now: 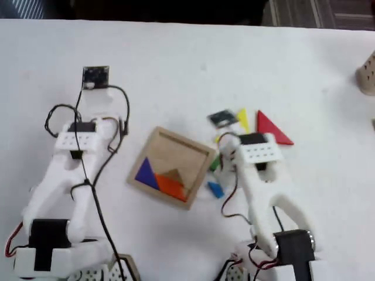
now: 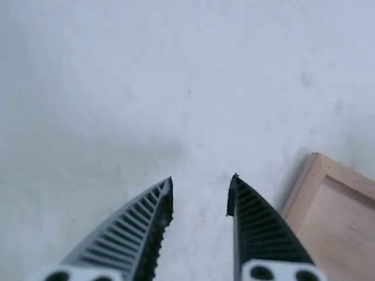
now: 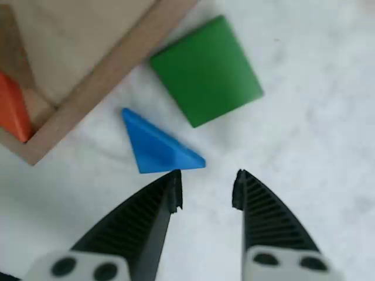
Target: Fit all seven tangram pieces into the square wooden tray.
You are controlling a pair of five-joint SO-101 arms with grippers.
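The square wooden tray [image 1: 196, 151] lies between the two arms and holds a blue triangle [image 1: 146, 172], an orange piece [image 1: 171, 185] and a brown triangle [image 1: 173, 174]. In the right wrist view my right gripper [image 3: 206, 190] is open just above the table. One fingertip [image 3: 173, 182] is close to a small blue triangle [image 3: 158, 151], and a green square [image 3: 205, 70] lies past it beside the tray's corner [image 3: 88, 96]. A yellow triangle [image 1: 242, 119] and a red triangle [image 1: 270, 127] lie beyond the right arm [image 1: 258, 153]. My left gripper [image 2: 202, 196] is open over bare table, with a tray corner [image 2: 334, 202] beside it.
Cables hang from the left arm [image 1: 79, 140] toward the table's front edge. A pale wooden object [image 1: 367, 73] stands at the far right edge. Bare white table stretches behind and to the left of the tray.
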